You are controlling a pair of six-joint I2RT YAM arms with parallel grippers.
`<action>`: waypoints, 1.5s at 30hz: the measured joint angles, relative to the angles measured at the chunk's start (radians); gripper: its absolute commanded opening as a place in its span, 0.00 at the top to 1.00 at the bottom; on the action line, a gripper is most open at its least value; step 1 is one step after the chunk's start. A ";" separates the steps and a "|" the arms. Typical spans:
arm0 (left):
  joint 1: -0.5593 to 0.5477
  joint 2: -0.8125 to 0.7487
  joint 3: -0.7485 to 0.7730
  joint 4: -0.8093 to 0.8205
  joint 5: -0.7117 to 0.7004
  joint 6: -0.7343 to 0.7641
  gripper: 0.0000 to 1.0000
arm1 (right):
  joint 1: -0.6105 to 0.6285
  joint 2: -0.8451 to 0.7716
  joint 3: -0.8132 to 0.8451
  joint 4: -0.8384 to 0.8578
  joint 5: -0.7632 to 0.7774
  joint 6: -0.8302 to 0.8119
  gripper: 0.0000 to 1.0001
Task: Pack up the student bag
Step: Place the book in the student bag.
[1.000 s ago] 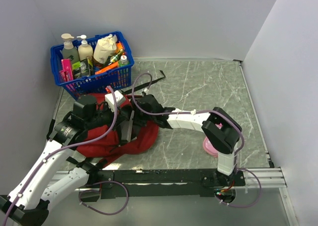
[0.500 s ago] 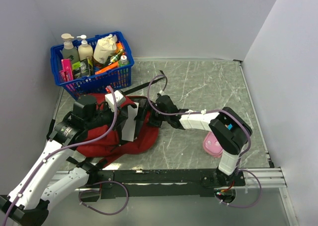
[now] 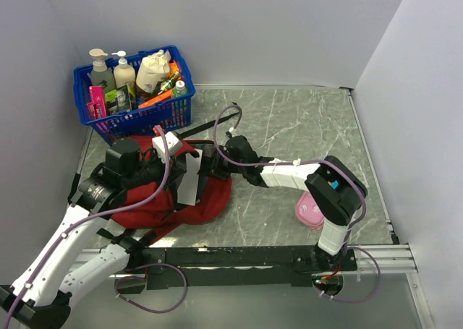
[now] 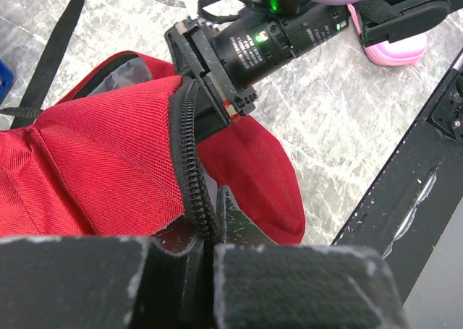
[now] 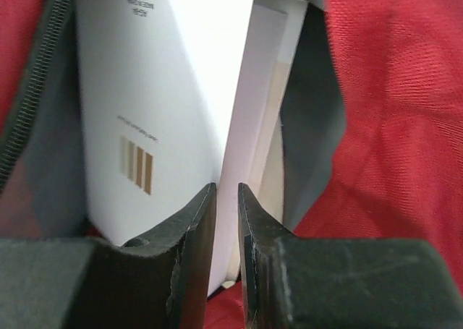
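The student bag (image 3: 215,196), dark red with a black zipper, lies at the left of the table and also fills the left wrist view (image 4: 94,177). My left gripper (image 4: 210,213) is shut on its zipper edge (image 4: 189,163), holding the mouth up; from above it sits at the bag's top (image 3: 179,171). My right gripper (image 5: 226,191) is at the opening (image 3: 211,166), its jaws drawn in on the edge of a white book (image 5: 159,90) standing inside the bag between red fabric (image 5: 391,90). From above the book (image 3: 189,183) sticks up out of the mouth.
A blue basket (image 3: 145,116) of bottles stands at the back left, just behind the bag. A pink item (image 3: 309,213) lies near the right arm's base, also in the left wrist view (image 4: 394,48). A black strap (image 3: 217,119) trails behind the bag.
My right gripper drew back from the bag with its jaws wide, then came in slightly and closed them narrowly on the white book. The left gripper has held still.
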 measured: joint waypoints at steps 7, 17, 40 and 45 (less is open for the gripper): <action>0.000 -0.005 -0.016 0.006 0.010 -0.003 0.99 | 0.026 0.062 0.108 0.029 -0.046 0.016 0.79; 0.000 -0.005 -0.016 0.007 0.017 -0.003 0.99 | 0.061 0.124 0.223 0.058 -0.145 0.021 0.23; 0.003 -0.015 -0.016 0.009 0.021 -0.003 0.99 | -0.605 -0.565 -0.108 -0.536 -0.023 -0.281 0.00; 0.003 -0.018 -0.016 0.005 0.022 -0.003 0.99 | -0.815 -0.637 -0.126 -0.787 0.111 -0.349 0.00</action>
